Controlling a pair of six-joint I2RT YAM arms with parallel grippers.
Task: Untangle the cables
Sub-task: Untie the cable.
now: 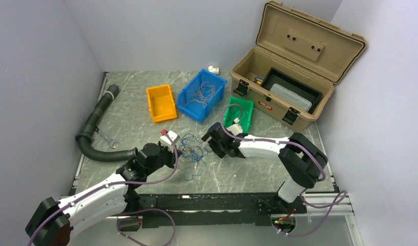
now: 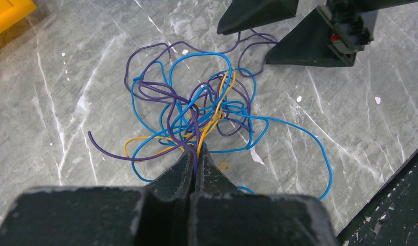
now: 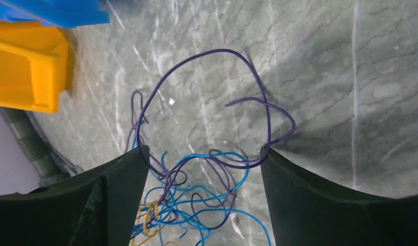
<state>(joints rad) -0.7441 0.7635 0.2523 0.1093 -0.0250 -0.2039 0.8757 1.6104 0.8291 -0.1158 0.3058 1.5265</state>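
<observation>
Cables (image 1: 190,149): 1 knotted bundle on surface (image 1: 247,174), centre-front, betw both arms. 3 colours: blue, purple, yellow-orange; strands per colour can't count.

Left end effector (image 2: 196,154): pinched tight on purple + yellow strands at bundle's near edge; rest fans out straight ahead of tips.

Right end effector (image 3: 204,156): jaws wide, nothing held. 1 purple loop (image 3: 209,51) spans jaw gap, arcs ahead, away from bundle.

Right arm nearer loop, so prob its grab.

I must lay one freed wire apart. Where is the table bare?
Bare: between hose and orange bin, behind the wrench; also the table right of the cables, at the near edge. Crowded: around the cables, and back right by blue bin, green bin, toolbox.
</observation>
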